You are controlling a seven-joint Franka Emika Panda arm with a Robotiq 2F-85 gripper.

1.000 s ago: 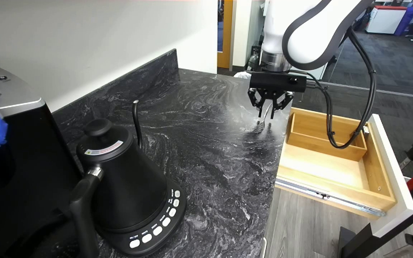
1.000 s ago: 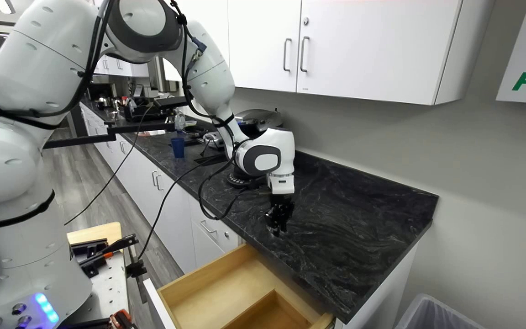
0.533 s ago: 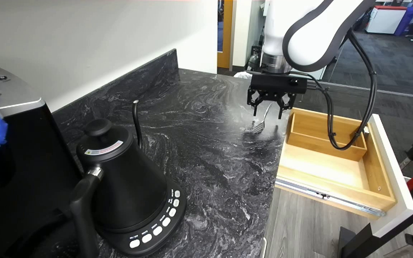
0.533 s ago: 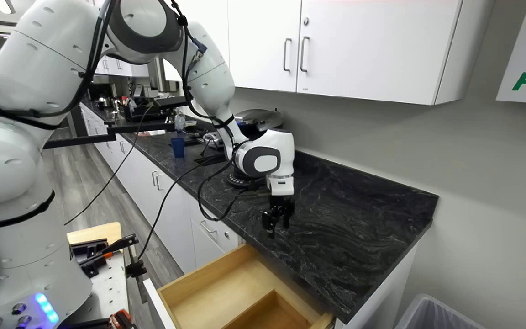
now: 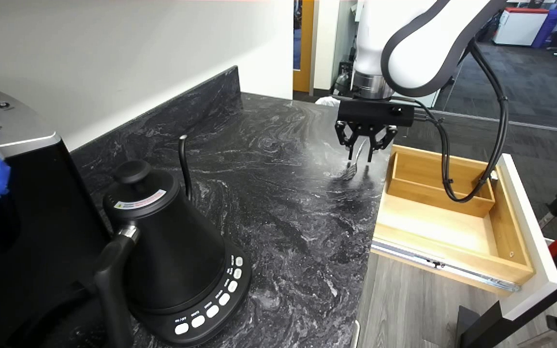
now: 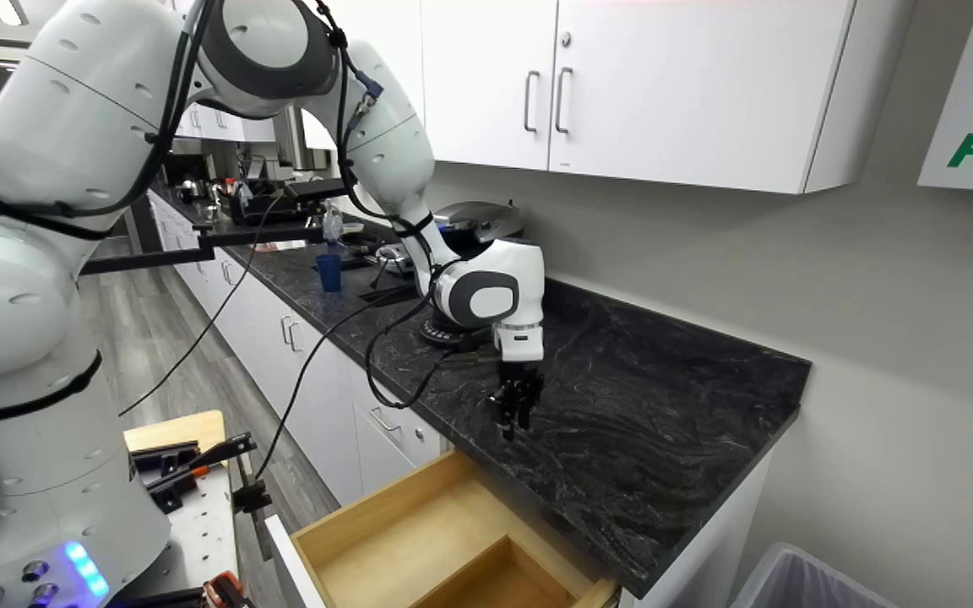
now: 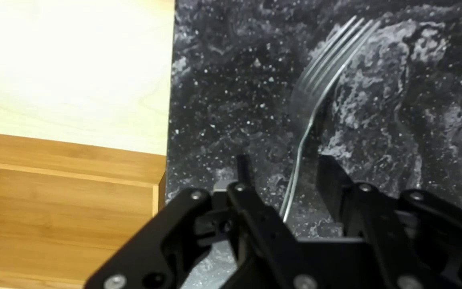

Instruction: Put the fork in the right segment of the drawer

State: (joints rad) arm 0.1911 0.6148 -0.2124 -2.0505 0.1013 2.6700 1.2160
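Observation:
The silvery fork lies on the dark counter near its drawer-side edge. In the wrist view the fork has its tines toward the top right and its handle running down between my fingers. My gripper is part open and empty, low over the handle, one finger on each side. The gaps show in the wrist view. In an exterior view the gripper hides the fork. The light-wood drawer stands pulled out; it also shows in an exterior view and at the wrist view's left.
Inside the drawer, a wooden divider sets off one compartment. A black kettle stands on the marbled counter. A wall runs behind the counter. The arm's cable hangs over the drawer.
My gripper opened wider between a second and half a second ago, and its fingers have since drawn closer together. The hand is barely lower than a second ago. The drawer has not moved.

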